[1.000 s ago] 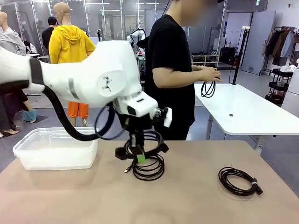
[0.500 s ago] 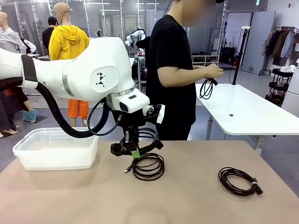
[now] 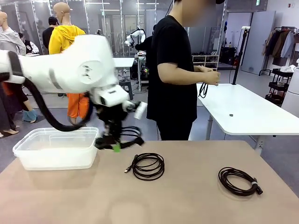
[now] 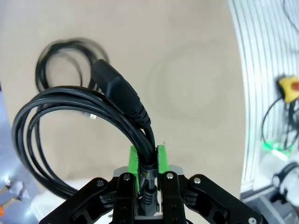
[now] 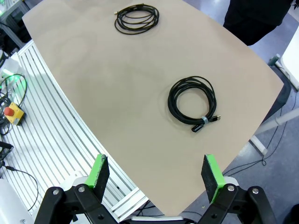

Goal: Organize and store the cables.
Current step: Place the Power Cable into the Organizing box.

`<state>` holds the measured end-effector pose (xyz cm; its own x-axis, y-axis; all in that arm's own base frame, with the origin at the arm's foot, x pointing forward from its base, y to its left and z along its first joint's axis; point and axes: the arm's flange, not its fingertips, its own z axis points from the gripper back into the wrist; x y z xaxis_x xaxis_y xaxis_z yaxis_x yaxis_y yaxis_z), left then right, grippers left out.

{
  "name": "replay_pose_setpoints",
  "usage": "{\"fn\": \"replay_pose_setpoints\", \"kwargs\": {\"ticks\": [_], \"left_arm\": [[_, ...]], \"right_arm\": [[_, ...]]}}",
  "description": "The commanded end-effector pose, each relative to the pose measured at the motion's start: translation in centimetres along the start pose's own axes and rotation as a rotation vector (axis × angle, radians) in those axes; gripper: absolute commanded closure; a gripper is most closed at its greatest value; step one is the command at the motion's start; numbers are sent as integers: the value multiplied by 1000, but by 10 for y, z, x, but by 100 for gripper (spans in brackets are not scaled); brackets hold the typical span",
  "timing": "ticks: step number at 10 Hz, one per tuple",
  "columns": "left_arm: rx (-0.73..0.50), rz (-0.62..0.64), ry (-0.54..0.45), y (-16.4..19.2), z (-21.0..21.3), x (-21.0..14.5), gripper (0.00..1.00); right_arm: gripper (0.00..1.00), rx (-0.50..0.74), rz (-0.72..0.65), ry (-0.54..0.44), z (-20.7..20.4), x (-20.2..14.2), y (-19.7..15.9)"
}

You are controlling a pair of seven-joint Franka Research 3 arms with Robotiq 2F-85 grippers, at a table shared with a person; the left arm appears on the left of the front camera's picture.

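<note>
Early: left hand (image 3: 115, 147) pinches one coiled cable (image 3: 127, 134) midair just right of the bin (image 3: 28, 156), which looks empty; near coil (image 3: 148, 166) and far coil (image 3: 238, 181) lie on desk (image 3: 70, 196) further right; right hand (image 5: 155, 163) spread, empty.

Bright, even overhead light; shadows on the tabletop (image 3: 187, 200) faint and soft. Front view: left arm (image 3: 70, 70) motion-smeared. Left wrist view: held cable (image 4: 93, 107) crisp, far coil (image 4: 65, 60) blurred, wide-lens bowing toward frame edges.
</note>
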<state>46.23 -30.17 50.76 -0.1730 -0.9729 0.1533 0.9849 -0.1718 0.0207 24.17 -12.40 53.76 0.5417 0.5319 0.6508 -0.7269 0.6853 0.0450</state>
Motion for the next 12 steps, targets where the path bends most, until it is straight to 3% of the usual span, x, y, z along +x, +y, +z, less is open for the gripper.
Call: {"fn": "replay_pose_setpoints", "kwargs": {"ticks": [1, 4, 5, 7, 9, 12], "left_arm": [[-27, 42, -1, 32, 27, -71, 82], [19, 209, -57, 87, 31, -177, 82], [6, 201, -53, 94, 28, -203, 82], [53, 399, -11, 115, 5, -253, 82], [6, 496, -15, 119, -28, -284, 82], [0, 571, 3, 124, -51, -302, 82]], "right_arm": [[0, -4, -7, -8, -1, 4, 0], [0, -4, -7, -8, -1, 4, 0], [0, -4, -7, -8, -1, 4, 0], [0, -4, -7, -8, -1, 4, 0], [0, -4, -7, -8, -1, 4, 0], [0, -4, -7, -8, -1, 4, 0]]}}
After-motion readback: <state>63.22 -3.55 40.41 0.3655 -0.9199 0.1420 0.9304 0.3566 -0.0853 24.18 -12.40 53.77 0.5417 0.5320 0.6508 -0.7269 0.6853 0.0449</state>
